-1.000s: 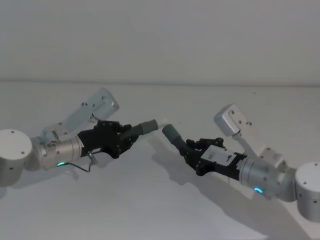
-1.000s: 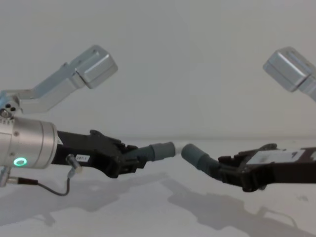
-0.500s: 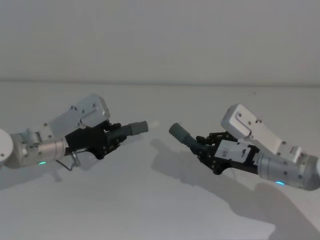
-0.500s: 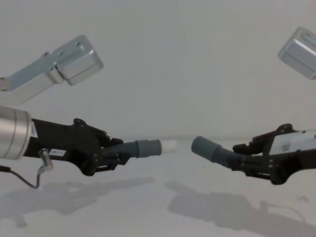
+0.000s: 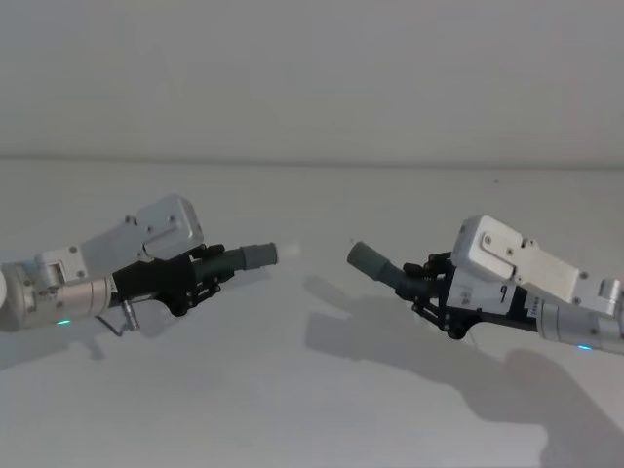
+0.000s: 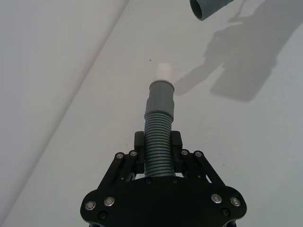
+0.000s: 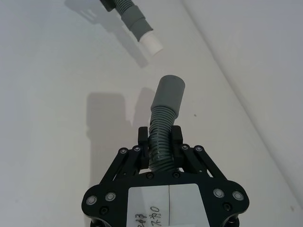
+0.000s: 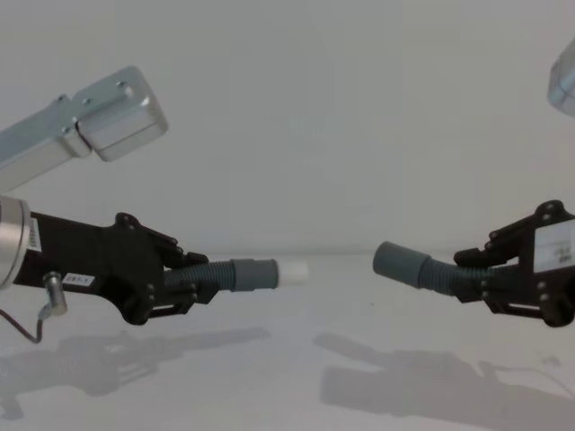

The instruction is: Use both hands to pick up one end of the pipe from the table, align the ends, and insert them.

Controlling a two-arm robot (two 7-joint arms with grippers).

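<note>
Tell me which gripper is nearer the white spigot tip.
Left. The left gripper holds the hose piece carrying the white tip; the right gripper sits across the gap, holding the plain-cuffed piece.

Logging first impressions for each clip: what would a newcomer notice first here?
Two black grippers face each other above the white table, each clamped on a short ribbed grey hose. The left gripper holds the hose with the white tip; the right gripper holds the hose with the plain hollow end. The two ends point at each other across an open gap, not touching.
</note>
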